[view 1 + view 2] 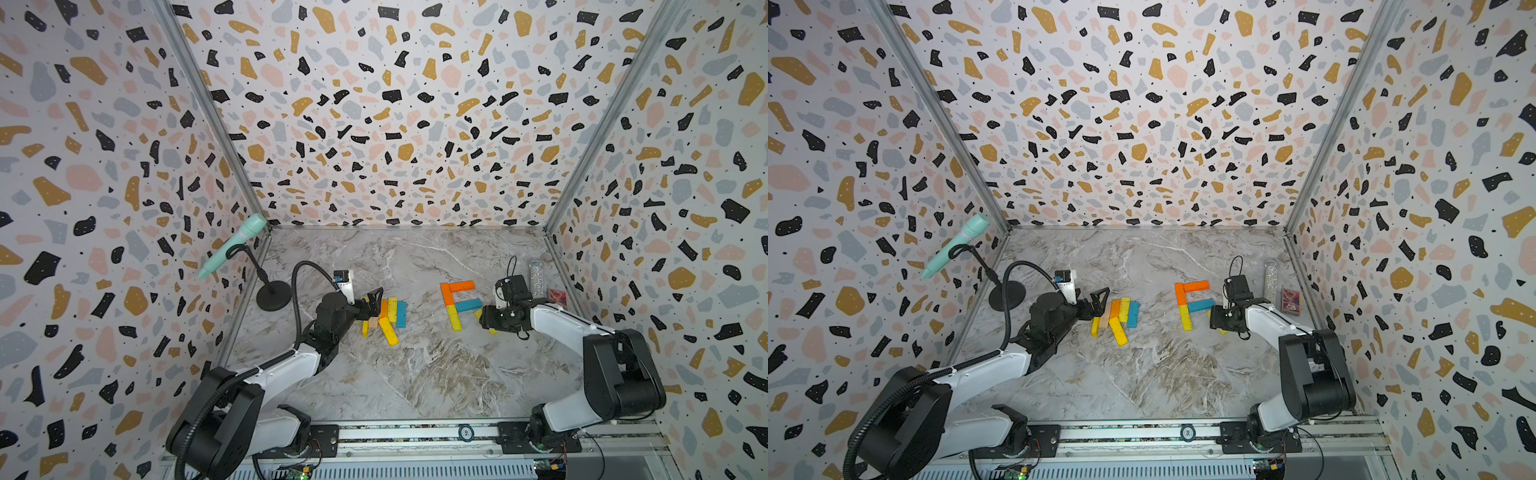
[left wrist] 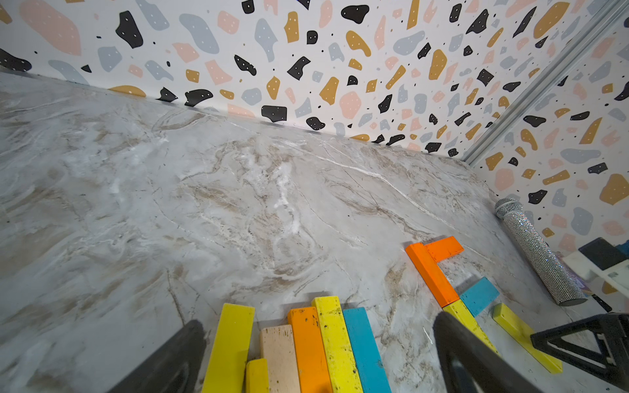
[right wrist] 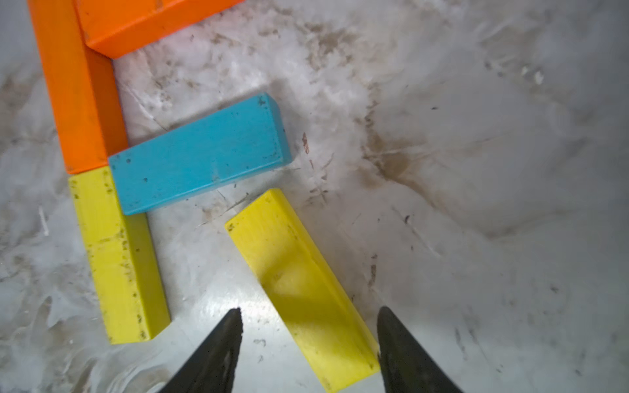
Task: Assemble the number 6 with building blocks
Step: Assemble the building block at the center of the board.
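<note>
Marble-look tabletop, walled on three sides by terrazzo-print panels.

Front edge: metal rail carrying both arm bases.

Mid-table, left side: left gripper, jaws spread wide, nothing held, hovering over a loose pile of building blocks. The pile is yellow, pale wood, orange and blue planks lying side by side, with one yellow plank askew at the near end.

Mid-table, right side: part-built figure. Yellow plank and orange plank lie end to end as a spine. Blue plank and second orange plank branch off toward the right arm, each touching the spine.

Right gripper: jaws apart, straddling a slanted yellow block that lies flat just beside the blue plank, with a gap on one side.

Behind: glittery microphone, lying flat, with a red patterned box beside it.

Far left corner: mint microphone on black stand.
</note>
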Controlling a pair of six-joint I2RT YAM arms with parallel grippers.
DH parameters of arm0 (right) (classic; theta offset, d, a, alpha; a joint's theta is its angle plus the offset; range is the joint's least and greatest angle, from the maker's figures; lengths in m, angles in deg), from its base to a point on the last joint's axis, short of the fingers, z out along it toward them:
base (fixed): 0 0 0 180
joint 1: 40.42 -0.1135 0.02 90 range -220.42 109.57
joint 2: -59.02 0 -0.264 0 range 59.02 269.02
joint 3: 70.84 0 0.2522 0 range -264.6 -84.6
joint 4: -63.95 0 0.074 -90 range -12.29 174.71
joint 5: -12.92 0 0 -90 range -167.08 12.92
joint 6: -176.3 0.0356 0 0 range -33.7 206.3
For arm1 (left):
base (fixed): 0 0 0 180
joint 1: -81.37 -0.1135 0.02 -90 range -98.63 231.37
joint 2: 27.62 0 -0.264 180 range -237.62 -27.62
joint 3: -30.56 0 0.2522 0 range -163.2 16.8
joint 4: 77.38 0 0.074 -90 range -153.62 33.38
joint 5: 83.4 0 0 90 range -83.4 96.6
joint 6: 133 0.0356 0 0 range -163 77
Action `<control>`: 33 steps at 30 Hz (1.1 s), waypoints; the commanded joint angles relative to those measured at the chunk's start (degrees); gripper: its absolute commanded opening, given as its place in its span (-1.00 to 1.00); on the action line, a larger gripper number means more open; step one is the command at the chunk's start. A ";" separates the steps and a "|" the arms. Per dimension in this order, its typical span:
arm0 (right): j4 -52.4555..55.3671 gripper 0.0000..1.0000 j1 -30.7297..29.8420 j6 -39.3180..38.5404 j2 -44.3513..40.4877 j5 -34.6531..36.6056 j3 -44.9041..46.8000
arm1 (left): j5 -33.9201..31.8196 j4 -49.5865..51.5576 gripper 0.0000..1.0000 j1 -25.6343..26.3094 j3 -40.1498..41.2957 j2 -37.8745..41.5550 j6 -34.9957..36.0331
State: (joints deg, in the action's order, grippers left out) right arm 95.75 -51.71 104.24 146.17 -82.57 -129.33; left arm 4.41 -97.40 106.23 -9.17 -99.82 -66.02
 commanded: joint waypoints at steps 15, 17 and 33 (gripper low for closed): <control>-0.90 0.30 -0.31 -1.15 4.52 3.13 -3.66 | -0.44 -0.18 0.99 -0.24 -1.74 1.65 1.71; -0.75 0.32 -0.31 -0.90 3.20 2.28 -3.71 | -0.44 -0.23 0.99 -0.25 -1.76 1.64 1.65; -1.20 -0.17 5.73 5.79 -15.64 -9.02 12.22 | 0.18 -0.80 0.99 -0.19 -1.59 1.11 1.32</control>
State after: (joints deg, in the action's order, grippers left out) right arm 93.85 -46.14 108.24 131.42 -89.61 -118.31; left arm 4.41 -96.66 106.23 -9.20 -99.17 -65.06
